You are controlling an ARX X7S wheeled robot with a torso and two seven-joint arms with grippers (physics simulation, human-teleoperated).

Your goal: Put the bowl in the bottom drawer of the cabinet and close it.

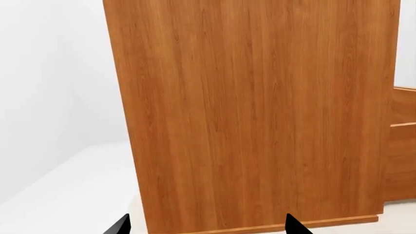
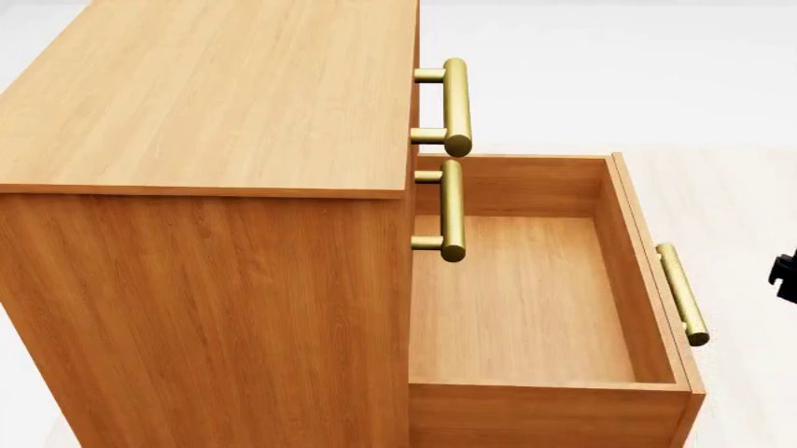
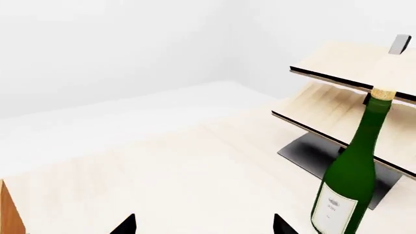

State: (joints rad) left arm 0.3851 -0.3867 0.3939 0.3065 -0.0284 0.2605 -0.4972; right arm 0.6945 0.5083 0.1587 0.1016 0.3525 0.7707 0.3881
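a: cabinet status?

b: bottom drawer was pulled out of the cabinet front, tray bare, no bowl in it. its brass handle sat on the far face from the cabinet body. two upper drawers looked flush w/ the cabinet, handles stacked just above the open tray.

a: bowl?

b: not seen in any view. couldn't place it. head view showed only the cabinet and floor beside it.

a: grippers?

b: left gripper faced the cabinet's side panel, close. only two dark fingertips showed, spread well apart, nothing between them. right gripper pointed away from the cabinet, toward a pale slanted rack w/ a green wine bottle standing in front of it. tips also set wide, nothing held. a dark bit at the head view's edge, beyond the drawer handle, prob. the right arm, not sure.

a: step?

b: my read: drawer-open part done, bowl fetch not begun. placing and closing both left.

a: next move needs?

b: find the bowl first, likely a turn away from the cabinet toward the rack side. then grasp by the rim, carry over the drawer front, lower into the tray clear of the 2nd-drawer handle, then push the front shut.
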